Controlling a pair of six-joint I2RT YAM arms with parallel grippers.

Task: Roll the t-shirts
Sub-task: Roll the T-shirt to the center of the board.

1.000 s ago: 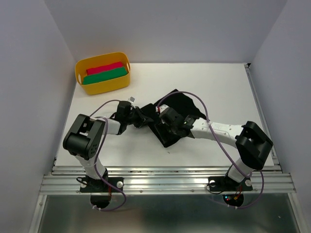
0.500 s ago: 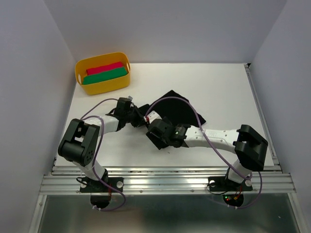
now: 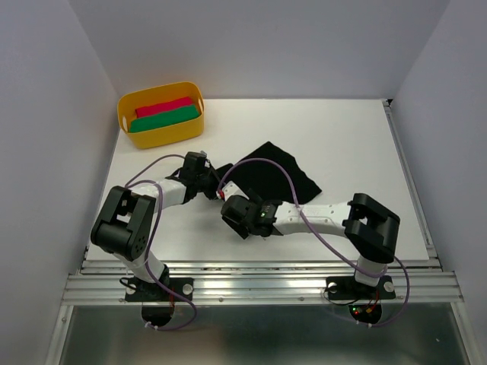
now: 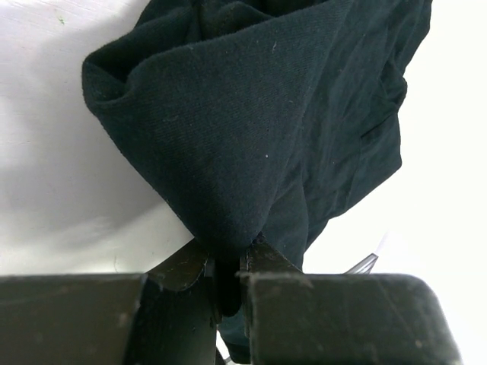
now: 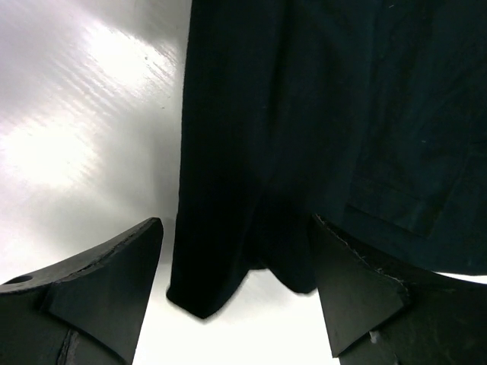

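while the left claw (image 3: pixel 212 184) stays clamped on a bunched corner of the black shirt (image 3: pixel 270 173), the right claw (image 3: pixel 237 217) has slid toward the near-left, off the middle of the cloth, and its jaws have spread wider. the shirt, humped under that wrist 1 second ago, now lies flatter, a rough diamond mid-table reaching back and to the right.

left wrist view: the left claw (image 4: pixel 228 266) pinches a fold of shirt (image 4: pixel 251 137), which fans out from the jaws in a loose cone.

right wrist view: the right claw (image 5: pixel 232 258) is apart and holds nothing. a folded edge of shirt (image 5: pixel 304 114) runs between its fingers, with a corner just ahead of the tips.

this looks like a reset for a new grip. no roll has begun, and the cloth lies open. the right claw seems placed to take the near-left edge beside the corner the left claw holds.

edges and room: the 2 claws sit near each other at the shirt's left side, so a closing move there risks a bump. bare table (image 3: pixel 358 137) lies behind and to the right of the shirt, the likely direction for rolling. the yellow tub (image 3: pixel 126 106), holding a red roll (image 3: pixel 163 106) and a green roll (image 3: pixel 163 119), stands in the far-left corner, well apart from the shirt. walls close in the table on both sides.
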